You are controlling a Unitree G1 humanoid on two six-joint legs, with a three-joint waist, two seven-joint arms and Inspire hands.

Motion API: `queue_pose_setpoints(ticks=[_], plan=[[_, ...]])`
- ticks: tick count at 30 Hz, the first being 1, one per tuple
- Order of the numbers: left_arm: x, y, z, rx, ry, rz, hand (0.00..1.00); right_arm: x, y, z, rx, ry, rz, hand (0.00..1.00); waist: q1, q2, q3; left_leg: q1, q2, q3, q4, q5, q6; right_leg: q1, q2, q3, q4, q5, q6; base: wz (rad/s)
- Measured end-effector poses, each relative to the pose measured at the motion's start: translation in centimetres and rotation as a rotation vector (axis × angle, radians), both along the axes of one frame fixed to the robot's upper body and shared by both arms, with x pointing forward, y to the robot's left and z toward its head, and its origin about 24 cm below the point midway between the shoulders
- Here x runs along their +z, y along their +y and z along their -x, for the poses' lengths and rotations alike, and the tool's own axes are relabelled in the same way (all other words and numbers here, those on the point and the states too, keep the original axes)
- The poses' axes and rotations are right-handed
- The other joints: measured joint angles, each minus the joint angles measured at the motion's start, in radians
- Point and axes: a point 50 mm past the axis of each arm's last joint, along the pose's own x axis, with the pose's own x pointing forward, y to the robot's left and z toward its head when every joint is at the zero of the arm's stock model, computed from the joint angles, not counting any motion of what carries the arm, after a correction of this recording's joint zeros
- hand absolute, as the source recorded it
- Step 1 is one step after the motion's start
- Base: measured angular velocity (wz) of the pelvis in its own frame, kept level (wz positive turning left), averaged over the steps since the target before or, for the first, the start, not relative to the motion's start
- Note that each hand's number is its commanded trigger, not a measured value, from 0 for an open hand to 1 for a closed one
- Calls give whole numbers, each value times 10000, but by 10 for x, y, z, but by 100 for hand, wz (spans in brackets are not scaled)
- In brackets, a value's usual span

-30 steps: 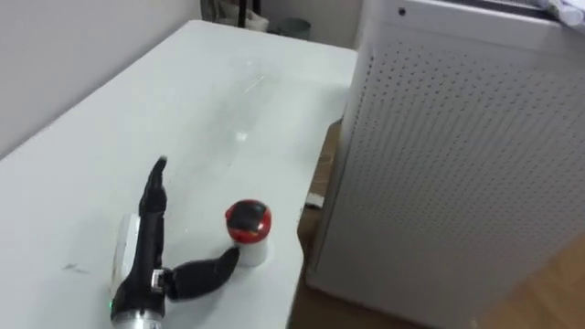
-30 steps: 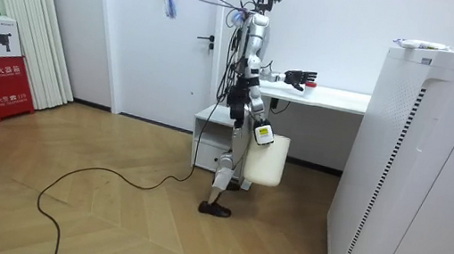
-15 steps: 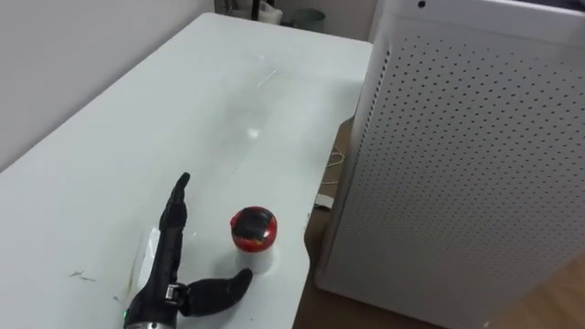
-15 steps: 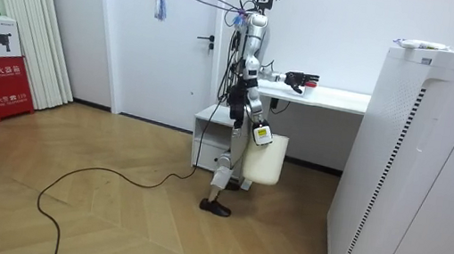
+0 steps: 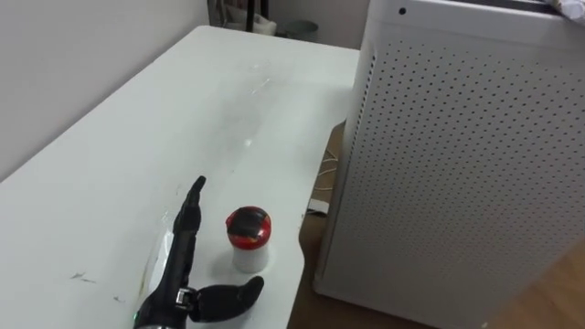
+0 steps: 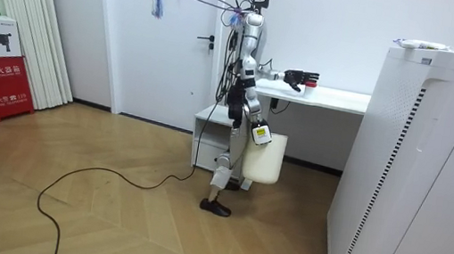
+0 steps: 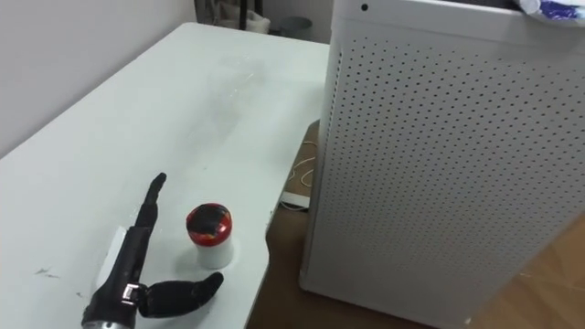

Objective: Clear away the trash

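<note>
Rightward of cup (image 5: 247,239), perforated white cabinet (image 5: 466,155).

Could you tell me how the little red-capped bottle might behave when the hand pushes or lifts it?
The red-capped bottle looks small, so it is probably light. Upright on the smooth table, it may slide or tip, and the edge is close. Its round shape could roll once down.

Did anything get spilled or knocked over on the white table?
No, nothing stands out. The small red-capped bottle stands upright near the edge of the table, beside the open left hand. Nothing is spilled; there are just a few faint marks.
</note>
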Motion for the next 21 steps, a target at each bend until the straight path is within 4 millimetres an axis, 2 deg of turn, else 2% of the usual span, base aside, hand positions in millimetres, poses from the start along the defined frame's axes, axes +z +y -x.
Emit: queue_pose_setpoints(ticks=[9,16,21], plan=[[2,-1,0,-38,-147,59,0,0,0,-1,18,-114,10,100,-101,-19,35,126,15,-9,-70,9,-1,129,-11,-165,-28,-1,1,0],[-6,8,1,427,199,-19,0,0,1,0,113,-80,27,100,-88,-134,106,222,63,35,-170,7,-2,108,-7,-186,-12,-1,1,-1],[-7,9,1,607,212,44,0,0,1,0,114,-56,25,100,-79,-192,84,210,63,55,-179,7,-3,45,-2,-187,19,-1,0,-1]])
